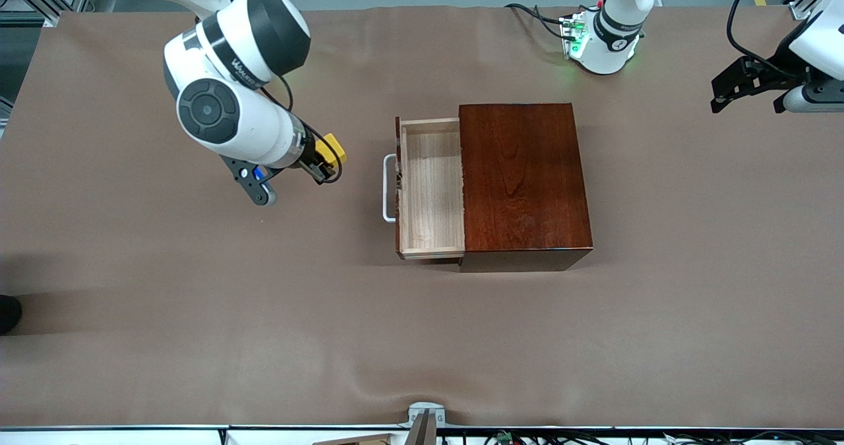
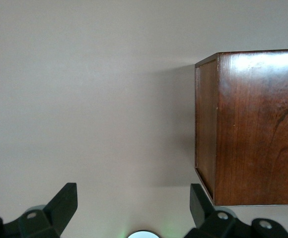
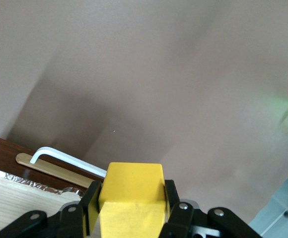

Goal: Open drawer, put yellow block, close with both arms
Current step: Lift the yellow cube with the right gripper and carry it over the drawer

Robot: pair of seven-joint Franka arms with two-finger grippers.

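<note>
My right gripper point(image 1: 325, 159) hangs over the bare table between the right arm's end and the drawer, shut on the yellow block point(image 1: 331, 146). In the right wrist view the block point(image 3: 132, 191) fills the gap between the black fingers point(image 3: 92, 199). The drawer point(image 1: 432, 191) stands pulled out of the dark mahogany box point(image 1: 521, 181), its pale tray bare, its white handle point(image 1: 388, 188) facing the right arm's end. Toward the left arm's end, my left gripper point(image 1: 745, 104) waits open above the table, beside the box point(image 2: 253, 129), with nothing between its fingers point(image 2: 64, 199).
A separate robot's green-lit base point(image 1: 597, 43) with cables stands at the table's edge by the robots. A metal bracket point(image 1: 425, 418) sits on the edge nearest the front camera. A dark object point(image 1: 8, 313) pokes in at the right arm's end.
</note>
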